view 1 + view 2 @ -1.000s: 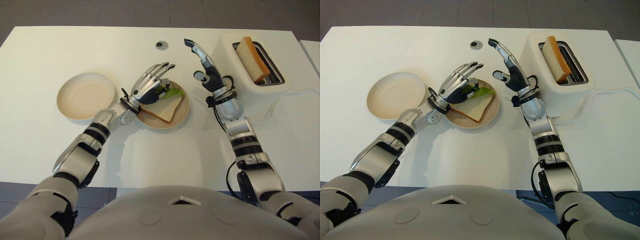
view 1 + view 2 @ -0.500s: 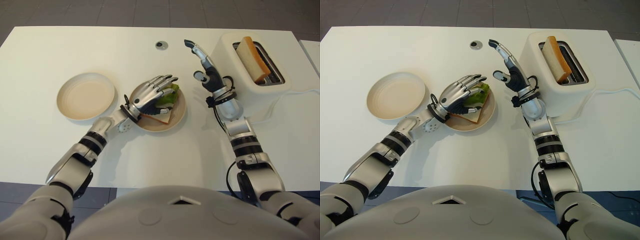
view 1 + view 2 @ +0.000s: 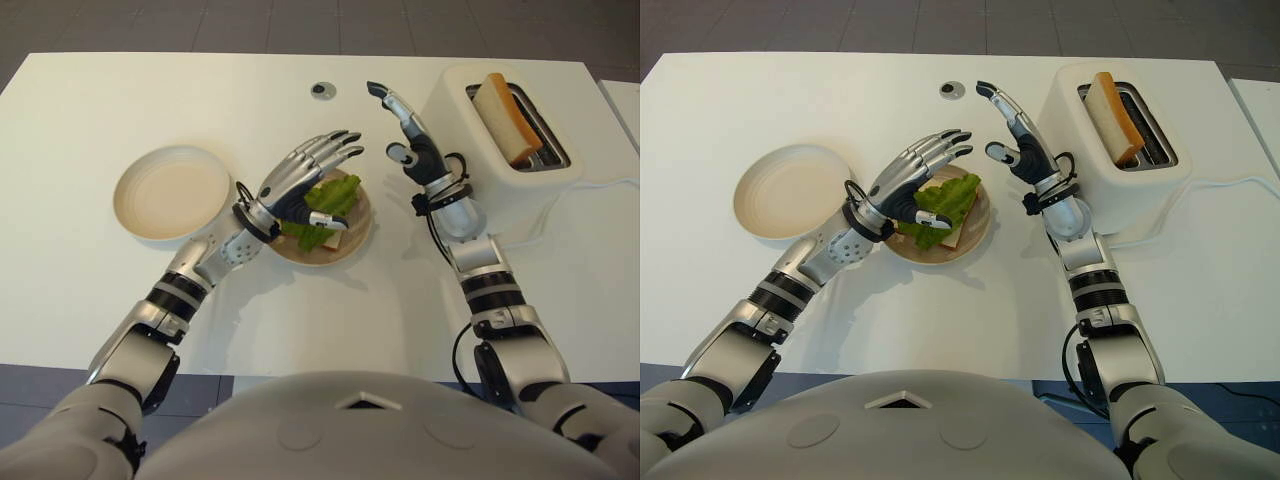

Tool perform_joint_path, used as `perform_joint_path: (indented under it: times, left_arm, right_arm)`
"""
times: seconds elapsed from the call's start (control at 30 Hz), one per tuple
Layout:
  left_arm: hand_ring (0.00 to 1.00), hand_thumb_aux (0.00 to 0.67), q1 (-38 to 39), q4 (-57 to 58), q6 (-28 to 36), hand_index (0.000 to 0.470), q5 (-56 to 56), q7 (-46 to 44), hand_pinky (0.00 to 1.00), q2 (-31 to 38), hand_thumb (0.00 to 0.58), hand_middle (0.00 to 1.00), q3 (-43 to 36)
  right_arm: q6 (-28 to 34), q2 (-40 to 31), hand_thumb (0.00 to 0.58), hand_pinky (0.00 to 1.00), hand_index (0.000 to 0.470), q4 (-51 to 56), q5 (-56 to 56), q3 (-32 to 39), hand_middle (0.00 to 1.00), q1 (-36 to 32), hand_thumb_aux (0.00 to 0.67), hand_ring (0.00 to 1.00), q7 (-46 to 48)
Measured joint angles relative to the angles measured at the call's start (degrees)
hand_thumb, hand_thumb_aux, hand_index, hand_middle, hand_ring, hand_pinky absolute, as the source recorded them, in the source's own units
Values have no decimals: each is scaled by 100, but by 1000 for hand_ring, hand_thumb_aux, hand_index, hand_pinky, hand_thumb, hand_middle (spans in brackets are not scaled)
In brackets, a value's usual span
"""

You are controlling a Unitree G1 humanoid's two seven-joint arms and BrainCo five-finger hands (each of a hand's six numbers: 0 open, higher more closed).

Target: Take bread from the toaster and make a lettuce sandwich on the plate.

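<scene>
A green lettuce leaf [image 3: 325,205] lies on a bread slice [image 3: 338,238] on the tan plate [image 3: 359,228] at mid table. Just above the plate's left side my left hand [image 3: 300,176] hovers, open, fingers spread and holding nothing. My right hand [image 3: 412,145] stands upright and open between the plate and the white toaster [image 3: 500,150], touching neither. One slice of bread [image 3: 505,118] sticks up from the toaster's slot at the right.
A second, bare tan plate [image 3: 172,192] sits left of the sandwich plate. A small round dark fitting [image 3: 323,91] is set in the tabletop farther back. The toaster's cable [image 3: 560,200] trails to the right. Another table's edge [image 3: 625,100] lies at far right.
My left hand laid the lettuce over the bread, then lifted and opened above the plate. The right hand has kept still.
</scene>
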Motion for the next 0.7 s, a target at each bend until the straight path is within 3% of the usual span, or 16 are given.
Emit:
perform_joint_path:
  times: [0.23,0.4,0.5,0.6,0.7]
  left_arm:
    - [0,0,380,-762,-487,0,-1562,-755,0,200,0,0,675]
    - [0,0,582,-1338,-1042,0,-3999,-1386,0,265,0,0,1273]
    - [0,0,619,-1176,-1095,0,-4145,-1567,0,-12,0,0,1469]
    - [0,0,640,-829,-1189,0,-3945,-1684,0,-340,0,0,1561]
    - [0,0,619,-665,-1298,0,-3799,-1737,0,-582,0,0,1661]
  right_arm:
    - [28,0,0,0,0,-476,338,-2,0,59,0,0,226]
    - [364,-118,0,0,0,-2429,961,-145,0,606,0,0,642]
    - [728,-728,0,0,0,-3290,1918,-819,0,818,0,0,1078]
    - [886,-1541,0,0,0,-3347,2805,-1720,0,1067,0,0,1720]
    - [892,-2229,0,0,0,-3164,2846,-2461,0,1289,0,0,2139]
